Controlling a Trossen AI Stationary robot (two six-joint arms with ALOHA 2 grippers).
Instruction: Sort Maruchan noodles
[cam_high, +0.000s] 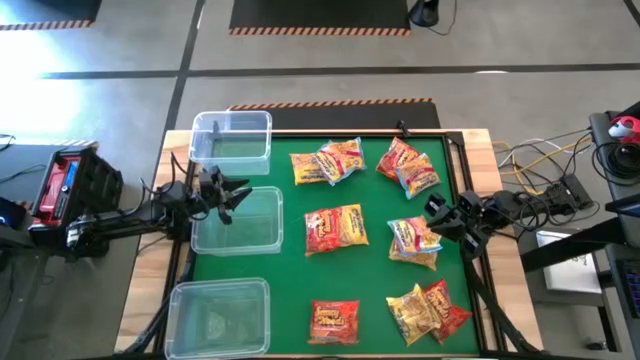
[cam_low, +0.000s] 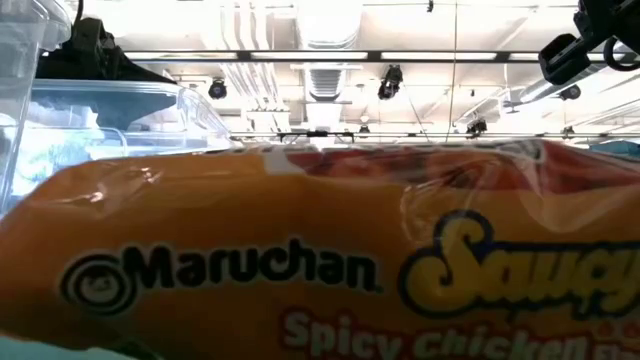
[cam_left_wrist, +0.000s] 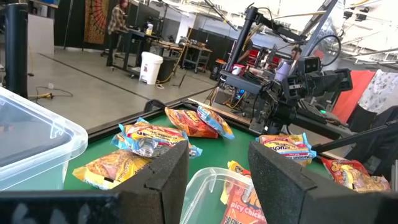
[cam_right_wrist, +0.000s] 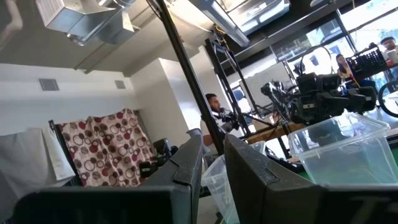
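Several Maruchan noodle packets lie flat on the green mat in the high view: a pair at the far middle (cam_high: 328, 163), a pair at far right (cam_high: 408, 165), a pair in the middle (cam_high: 335, 228), a pair by the right arm (cam_high: 415, 240), one at the near edge (cam_high: 335, 320) and a pair at near right (cam_high: 428, 310). The near-edge packet (cam_low: 300, 270) fills the low view. My left gripper (cam_high: 228, 192) (cam_left_wrist: 217, 168) hovers open over the far rim of the middle bin. My right gripper (cam_high: 437, 212) (cam_right_wrist: 212, 165) is nearly shut, raised beside the right-hand pair, holding nothing.
Three clear plastic bins stand in a column along the mat's left side: far (cam_high: 232, 137), middle (cam_high: 240, 222), near (cam_high: 220, 315). A raised dark frame (cam_high: 455, 135) borders the mat. Cables and equipment sit off the table's right (cam_high: 560, 185). People stand in the room beyond (cam_left_wrist: 118, 18).
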